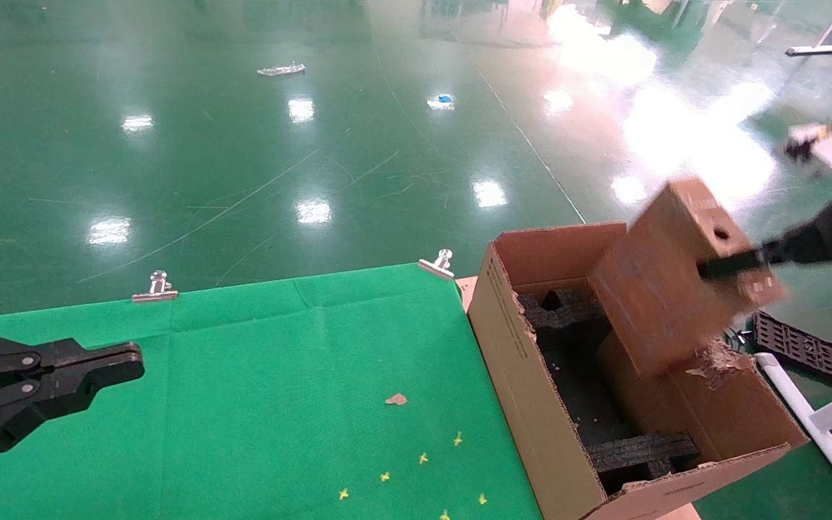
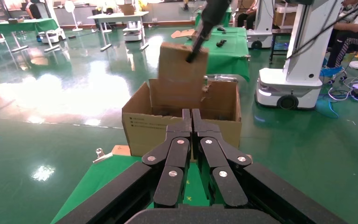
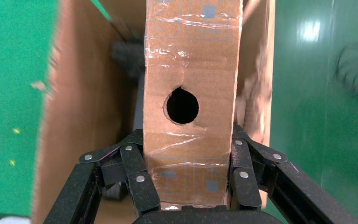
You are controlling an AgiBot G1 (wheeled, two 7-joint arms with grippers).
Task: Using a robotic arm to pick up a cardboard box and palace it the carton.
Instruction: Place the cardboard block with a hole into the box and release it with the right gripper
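Cardboard box [image 1: 665, 289], slim, flat and reddish-brown, hangs tilted over the open carton [image 1: 531, 383], its lower corner already inside the opening, above the black foam blocks [image 1: 568, 318] that pad the bottom. The right gripper [image 3: 186, 186] has its fingers [image 3: 135, 172] pressed against the two broad faces, near the narrow taped edge with the round hole [image 3: 182, 105]; in the head view that arm reaches in from the right.

Risk, as a judgement: the grip sits at one end of a long flat box, so the free end may swing and strike the near wall or the torn, ragged flap [image 1: 712, 361] on the carton's right side. A tilted box could also wedge against the foam rather than seat flat. Glossy tape under the pads may let it slip.

Materials: the box is scuffed board with clear tape; the carton is tan corrugated board with upright flaps; the foam is coarse, dark and notched. The carton stands on the end of the bench [image 1: 279, 375], which is covered in green cloth.

The left gripper [image 2: 191, 114] is idle over the bench, fingers closed together, empty.
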